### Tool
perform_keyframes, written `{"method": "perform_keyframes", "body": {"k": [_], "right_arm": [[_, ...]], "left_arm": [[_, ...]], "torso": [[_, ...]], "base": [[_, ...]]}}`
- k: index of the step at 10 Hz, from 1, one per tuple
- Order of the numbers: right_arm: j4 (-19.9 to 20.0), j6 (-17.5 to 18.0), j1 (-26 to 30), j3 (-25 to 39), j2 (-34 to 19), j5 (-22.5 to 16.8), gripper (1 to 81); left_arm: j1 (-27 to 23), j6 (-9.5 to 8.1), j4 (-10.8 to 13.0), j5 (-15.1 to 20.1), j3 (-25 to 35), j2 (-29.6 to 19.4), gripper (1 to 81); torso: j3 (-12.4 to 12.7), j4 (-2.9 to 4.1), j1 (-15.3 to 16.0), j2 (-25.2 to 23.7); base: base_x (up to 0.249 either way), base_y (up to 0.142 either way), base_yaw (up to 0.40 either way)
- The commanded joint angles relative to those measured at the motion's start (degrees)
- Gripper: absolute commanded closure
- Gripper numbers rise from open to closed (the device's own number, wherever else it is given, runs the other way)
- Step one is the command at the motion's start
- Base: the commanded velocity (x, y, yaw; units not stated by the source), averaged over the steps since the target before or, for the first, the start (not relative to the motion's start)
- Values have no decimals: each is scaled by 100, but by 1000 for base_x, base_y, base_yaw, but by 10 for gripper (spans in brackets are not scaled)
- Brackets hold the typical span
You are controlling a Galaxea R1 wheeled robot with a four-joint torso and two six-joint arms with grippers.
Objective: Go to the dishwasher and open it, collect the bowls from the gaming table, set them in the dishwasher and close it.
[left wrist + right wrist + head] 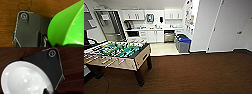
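**Carrying two bowls across the carpet to the kitchen**

The room was an office lounge with brown carpet (196,75), opening at the far end onto a pale-floored kitchen of white cabinets. The football table (116,53) stood near on the robot's left. The dishwasher (169,36), its steel front set among the cabinets, lay well ahead across the carpet; whether its door stood open could not be told.

A green bowl (67,26) hung just beside the left wrist, over the carpet, and a white bowl (25,80) sat likewise by the right wrist. Each looked carried by its own arm, though the fingers were hidden, so the grip itself could not be told.

To my judgement, the drive called for steady arms, level bowls, and a line well clear of the blue bins (183,43) beside the dishwasher.
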Motion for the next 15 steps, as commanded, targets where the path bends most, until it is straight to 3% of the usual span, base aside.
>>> {"method": "perform_keyframes", "body": {"k": [1,11,15], "right_arm": [[7,-10,280,-6,-76,-476,811],[-1,-10,297,3,-67,-441,811],[-1,-10,289,-6,-67,-441,811]], "left_arm": [[-240,29,70,145,52,-102,811],[-231,37,70,145,61,-111,811],[-231,37,70,136,78,-120,811]], "torso": [[0,0,0,0],[0,0,-1,0],[0,0,-1,-2]], "base": [[152,0,0],[155,-82,0],[136,0,0]]}}
